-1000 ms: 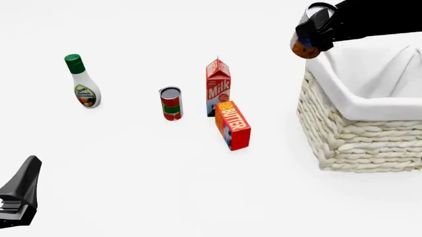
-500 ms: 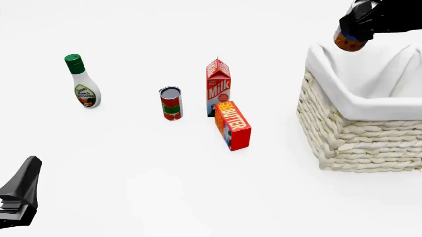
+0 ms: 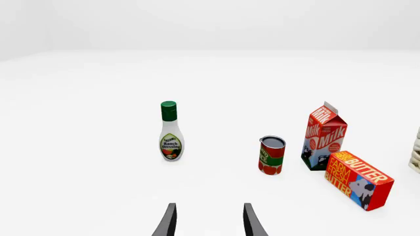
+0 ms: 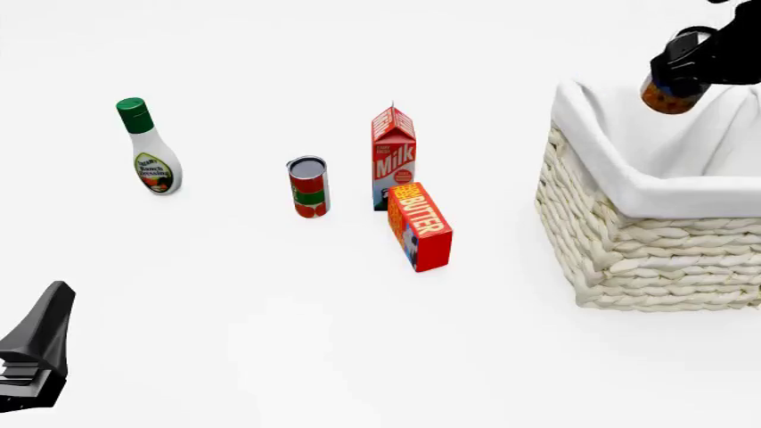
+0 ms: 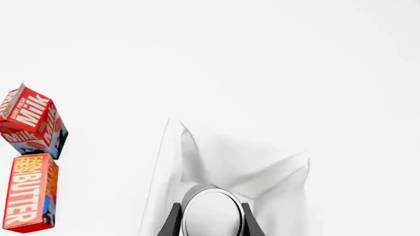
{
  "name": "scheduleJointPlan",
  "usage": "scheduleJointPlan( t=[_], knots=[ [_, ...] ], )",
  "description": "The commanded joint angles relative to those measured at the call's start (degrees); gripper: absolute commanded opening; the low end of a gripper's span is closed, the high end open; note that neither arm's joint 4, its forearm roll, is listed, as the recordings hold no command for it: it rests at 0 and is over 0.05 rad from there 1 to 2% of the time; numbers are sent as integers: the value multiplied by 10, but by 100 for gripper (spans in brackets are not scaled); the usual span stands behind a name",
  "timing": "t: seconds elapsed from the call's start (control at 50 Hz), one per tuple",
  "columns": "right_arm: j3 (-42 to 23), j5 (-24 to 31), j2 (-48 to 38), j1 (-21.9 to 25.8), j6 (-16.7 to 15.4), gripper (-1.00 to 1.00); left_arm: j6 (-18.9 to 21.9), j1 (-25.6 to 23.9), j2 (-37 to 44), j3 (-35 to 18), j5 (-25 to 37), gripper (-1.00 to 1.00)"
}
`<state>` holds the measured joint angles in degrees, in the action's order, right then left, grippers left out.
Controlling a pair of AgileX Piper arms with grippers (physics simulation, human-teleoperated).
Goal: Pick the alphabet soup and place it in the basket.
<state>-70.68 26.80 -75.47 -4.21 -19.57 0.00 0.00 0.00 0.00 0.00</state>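
Observation:
My right gripper [image 4: 687, 64] is shut on the alphabet soup [image 4: 668, 97], a small can whose orange-brown bottom shows below the fingers. It hangs over the far part of the basket [image 4: 648, 241], a large pale wicker basket with a white cloth lining. In the right wrist view the can's silvery top [image 5: 211, 212] sits between the fingers [image 5: 172, 222], above the white lining [image 5: 262, 169]. My left gripper [image 3: 208, 222] is open and empty; in the front view it [image 4: 36, 352] rests low at the near left.
A ranch dressing bottle [image 4: 150, 150] stands at the far left. A red-and-green can [image 4: 308, 186], a milk carton [image 4: 394, 157] and a butter box [image 4: 420, 226] stand in the middle, left of the basket. They also show in the left wrist view: bottle [image 3: 170, 132], can [image 3: 271, 155].
My right gripper has carried the alphabet soup rightward, from left of the basket's rim to over its inside. The left arm has not moved.

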Motion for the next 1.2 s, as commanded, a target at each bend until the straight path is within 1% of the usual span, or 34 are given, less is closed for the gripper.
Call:
scheduleJointPlan(
  t=[0.02,0.3,0.42,0.78,0.8,1.2],
  knots=[
    [10,-28,-17,-35,9,-100,0,0,0,0,0,100],
    [28,-60,-42,-51,2,-100,0,0,0,0,0,100],
    [30,-71,-57,-51,1,-100,0,0,0,0,0,100],
    [19,-93,-94,-65,-2,-100,0,0,0,0,0,100],
    [16,-93,-100,-64,2,-100,0,0,0,0,0,100],
    [43,-126,-126,-60,-3,-100,0,0,0,0,0,100]
  ],
)
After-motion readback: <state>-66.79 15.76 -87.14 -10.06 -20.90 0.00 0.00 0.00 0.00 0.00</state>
